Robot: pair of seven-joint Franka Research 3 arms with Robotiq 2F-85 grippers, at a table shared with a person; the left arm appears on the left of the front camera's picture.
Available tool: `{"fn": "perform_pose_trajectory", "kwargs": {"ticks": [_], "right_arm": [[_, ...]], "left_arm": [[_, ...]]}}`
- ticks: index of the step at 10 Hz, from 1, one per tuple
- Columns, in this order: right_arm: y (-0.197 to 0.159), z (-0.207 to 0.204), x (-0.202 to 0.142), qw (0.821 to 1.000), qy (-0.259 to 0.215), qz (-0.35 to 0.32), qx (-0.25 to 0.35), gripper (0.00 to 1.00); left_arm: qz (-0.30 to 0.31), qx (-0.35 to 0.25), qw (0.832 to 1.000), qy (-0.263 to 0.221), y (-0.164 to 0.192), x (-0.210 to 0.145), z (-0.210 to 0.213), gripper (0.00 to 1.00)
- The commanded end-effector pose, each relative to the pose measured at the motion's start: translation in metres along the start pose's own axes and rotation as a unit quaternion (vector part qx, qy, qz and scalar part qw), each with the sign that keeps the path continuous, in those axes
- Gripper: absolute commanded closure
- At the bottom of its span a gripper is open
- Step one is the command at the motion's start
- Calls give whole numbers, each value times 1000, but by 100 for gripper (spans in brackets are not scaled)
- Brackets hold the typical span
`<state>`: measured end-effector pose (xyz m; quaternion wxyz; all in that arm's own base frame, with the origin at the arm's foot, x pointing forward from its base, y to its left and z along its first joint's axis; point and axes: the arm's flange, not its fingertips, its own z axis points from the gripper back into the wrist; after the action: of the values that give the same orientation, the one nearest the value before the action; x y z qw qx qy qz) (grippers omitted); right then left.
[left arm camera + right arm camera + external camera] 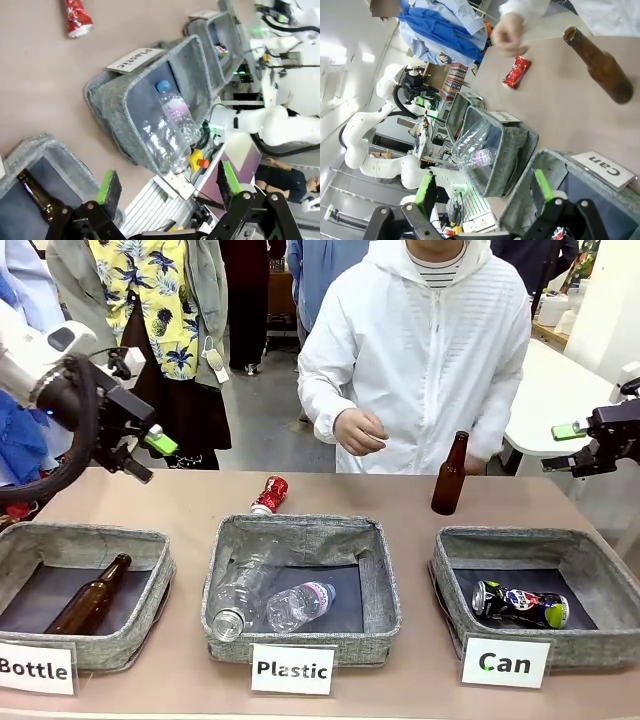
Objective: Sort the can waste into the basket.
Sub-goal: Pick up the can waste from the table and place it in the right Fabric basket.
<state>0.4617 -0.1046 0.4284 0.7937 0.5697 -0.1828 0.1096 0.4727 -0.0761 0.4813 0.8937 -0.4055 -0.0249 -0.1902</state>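
Red can (269, 495): on the table (380, 498).
Dark can (519, 604): in Can basket (530, 545).
Left claw (150, 457), right claw (562, 448): wide open, empty.

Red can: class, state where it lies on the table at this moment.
In the front view the red can lies on its side on the table, just behind the Plastic basket's far rim, left of the standing brown bottle.
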Motion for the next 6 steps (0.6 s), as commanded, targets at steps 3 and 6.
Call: {"fn": "perform_pose_trajectory", "kwargs": {"ticks": [3,6], "right_arm": [[1,3,1,1000,1,10,4,0],[1,3,1,1000,1,10,4,0]], "left_arm": [[39,230,972,-10,-62,59,-77,0],[42,299,952,-41,-78,72,-116,0]]}}
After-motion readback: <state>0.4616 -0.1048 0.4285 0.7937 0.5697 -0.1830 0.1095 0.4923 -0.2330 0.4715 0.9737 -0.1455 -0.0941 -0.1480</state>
